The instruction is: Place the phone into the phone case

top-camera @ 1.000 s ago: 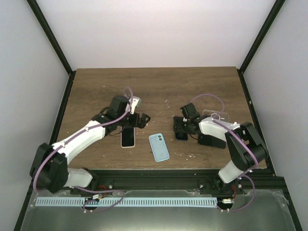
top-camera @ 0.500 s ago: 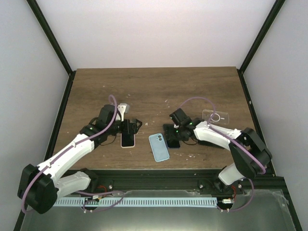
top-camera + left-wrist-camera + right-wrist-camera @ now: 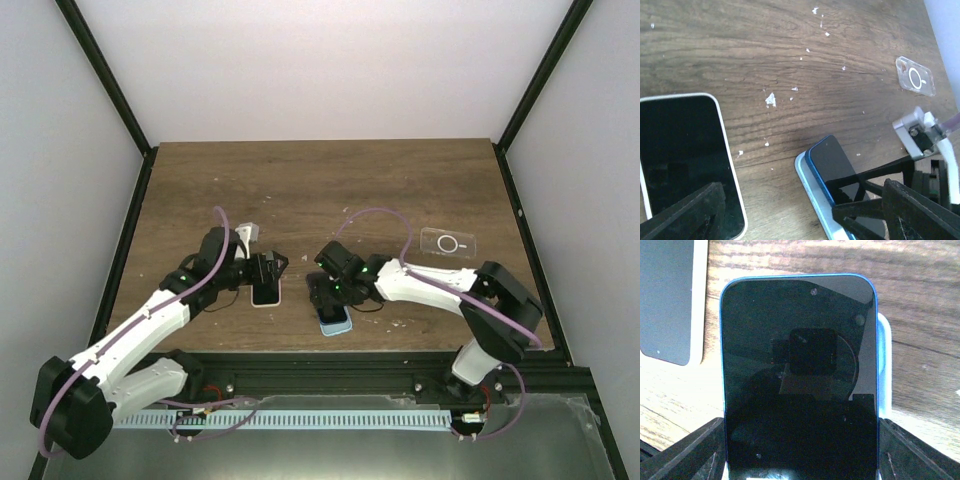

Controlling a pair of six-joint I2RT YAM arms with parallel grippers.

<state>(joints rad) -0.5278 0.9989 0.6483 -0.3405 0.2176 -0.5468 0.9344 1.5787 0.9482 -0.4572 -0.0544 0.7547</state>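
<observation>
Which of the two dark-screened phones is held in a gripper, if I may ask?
The blue-framed phone, clamped in the right gripper over the light-blue case; the white-framed phone lies ungripped on the wooden table by the open left gripper.

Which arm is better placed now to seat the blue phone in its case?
Right. The right gripper holds the blue phone directly over the light blue case. The left gripper is open near the white phone and holds nothing.
</observation>
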